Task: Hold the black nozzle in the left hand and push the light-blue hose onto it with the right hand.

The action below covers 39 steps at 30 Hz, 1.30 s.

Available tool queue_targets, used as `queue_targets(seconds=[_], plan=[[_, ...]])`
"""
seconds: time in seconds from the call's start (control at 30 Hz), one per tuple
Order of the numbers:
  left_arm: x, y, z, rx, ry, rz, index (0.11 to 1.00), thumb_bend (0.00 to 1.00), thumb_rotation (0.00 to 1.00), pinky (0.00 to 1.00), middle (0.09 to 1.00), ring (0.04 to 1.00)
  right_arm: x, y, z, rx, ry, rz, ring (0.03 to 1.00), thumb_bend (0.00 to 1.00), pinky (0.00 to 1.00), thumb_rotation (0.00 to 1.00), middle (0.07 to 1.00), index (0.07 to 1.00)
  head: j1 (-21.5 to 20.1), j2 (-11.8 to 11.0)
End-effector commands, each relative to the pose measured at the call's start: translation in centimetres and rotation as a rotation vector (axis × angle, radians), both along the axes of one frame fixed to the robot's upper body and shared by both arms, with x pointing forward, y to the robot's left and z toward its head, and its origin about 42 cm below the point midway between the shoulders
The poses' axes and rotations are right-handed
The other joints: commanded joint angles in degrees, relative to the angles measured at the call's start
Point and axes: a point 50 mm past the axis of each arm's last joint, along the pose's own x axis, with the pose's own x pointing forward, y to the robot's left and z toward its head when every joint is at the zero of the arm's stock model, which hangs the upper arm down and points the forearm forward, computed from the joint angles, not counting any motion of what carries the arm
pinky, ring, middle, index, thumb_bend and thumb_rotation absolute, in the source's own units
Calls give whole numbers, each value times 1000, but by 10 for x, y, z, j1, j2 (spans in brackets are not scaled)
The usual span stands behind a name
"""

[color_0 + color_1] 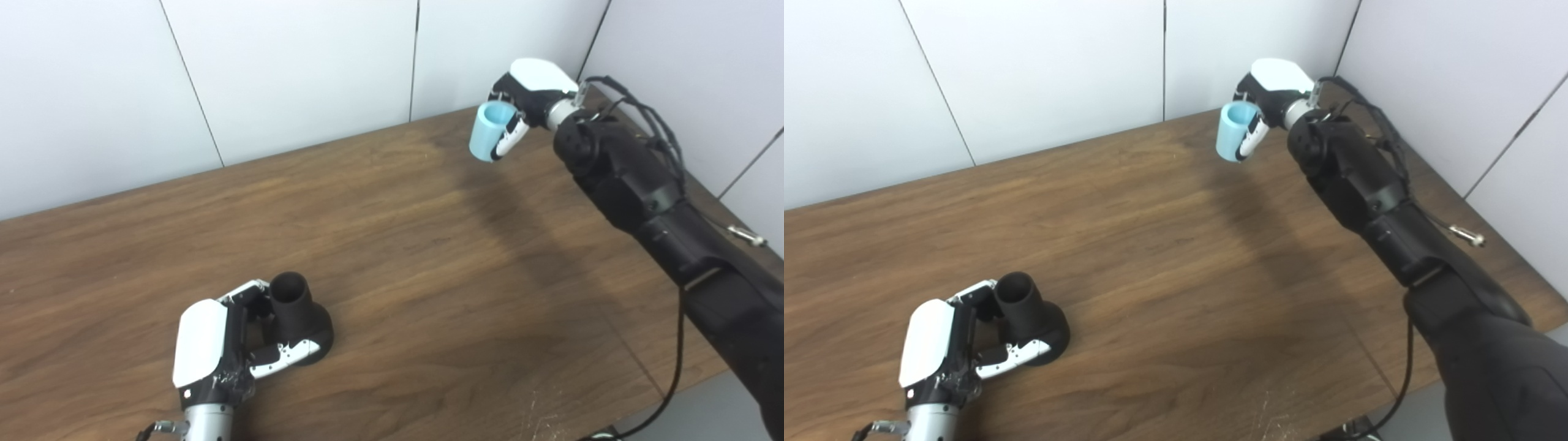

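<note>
Left eye view shows the left hand (229,346) low near the front edge of the wooden table (392,245), its fingers curled around the black nozzle (300,315). The nozzle stands on its wide base on the tabletop, narrow open neck upward, just to the right of the palm, with a finger across its base and others behind the neck. Far from it, up toward the table's back right corner, the right hand (527,101) is closed on the light-blue hose (490,130). The hose piece hangs in the air off the hand's left side, tilted, its open end facing up and clear of the wood. Between the two hands runs a broad bare stretch of tabletop, crossed only by the shadow of the right arm. Behind the right hand the white wall panels (294,67) meet in a corner close by. Black cable (658,131) loops along the right forearm and drops past the table's front edge.
</note>
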Motion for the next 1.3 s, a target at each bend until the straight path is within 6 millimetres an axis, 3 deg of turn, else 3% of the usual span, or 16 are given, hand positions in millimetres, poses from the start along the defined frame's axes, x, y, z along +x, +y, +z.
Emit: queue_targets(seconds=[0.0, 0.23, 0.37, 0.6, 0.7, 0.8, 0.83, 0.87, 0.97, 1.0, 1.1, 1.27], plan=[[-17, 6, -34, 72, 174, 23, 484, 524, 0, 484, 494, 514, -6, 5, 40, -28, -97, 42, 393, 514, 387, 0, 506, 526, 9, 1], [-20, -4, -38, 92, 175, 21, 485, 525, 0, 482, 489, 518, -41, 67, 73, -68, -85, 217, 382, 514, 345, 0, 508, 516, 65, 2], [-22, -13, -41, 86, 175, 24, 489, 525, 0, 406, 430, 461, -57, 97, 83, -101, -96, 344, 394, 518, 385, 0, 498, 505, 95, 0], [-25, -23, -44, 82, 188, 38, 490, 525, 0, 401, 426, 456, -72, 129, 93, -105, -126, 478, 406, 517, 577, 0, 490, 525, 145, 2], [-27, -25, -45, 84, 188, 43, 490, 525, 0, 393, 421, 450, -79, 143, 98, -114, -133, 538, 401, 517, 517, 0, 483, 531, 154, 2], [-29, -27, -46, 83, 186, 46, 489, 525, 0, 391, 424, 452, -90, 162, 105, -99, -133, 606, 447, 520, 729, 0, 467, 514, 165, 3], [-30, -27, -46, 82, 185, 47, 490, 525, 0, 389, 422, 449, -94, 169, 107, -84, -135, 622, 450, 520, 742, 0, 464, 513, 167, 3], [-31, -27, -47, 82, 185, 49, 490, 524, 0, 379, 418, 441, -98, 175, 109, -68, -138, 639, 422, 519, 553, 0, 473, 521, 169, 4], [-33, -29, -47, 81, 191, 55, 490, 525, 0, 382, 427, 449, -108, 186, 112, -20, -144, 697, 415, 519, 519, 0, 468, 518, 175, 6], [-33, -30, -47, 82, 192, 57, 490, 525, 0, 379, 427, 449, -111, 188, 113, -6, -141, 708, 399, 517, 444, 0, 475, 527, 175, 6], [-34, -32, -47, 85, 189, 59, 490, 526, 0, 389, 432, 454, -120, 196, 115, 15, -150, 736, 384, 515, 363, 0, 490, 530, 182, 9], [-35, -35, -46, 83, 191, 63, 490, 525, 0, 386, 423, 447, -129, 209, 112, 33, -139, 762, 370, 512, 323, 0, 496, 536, 189, 11]])
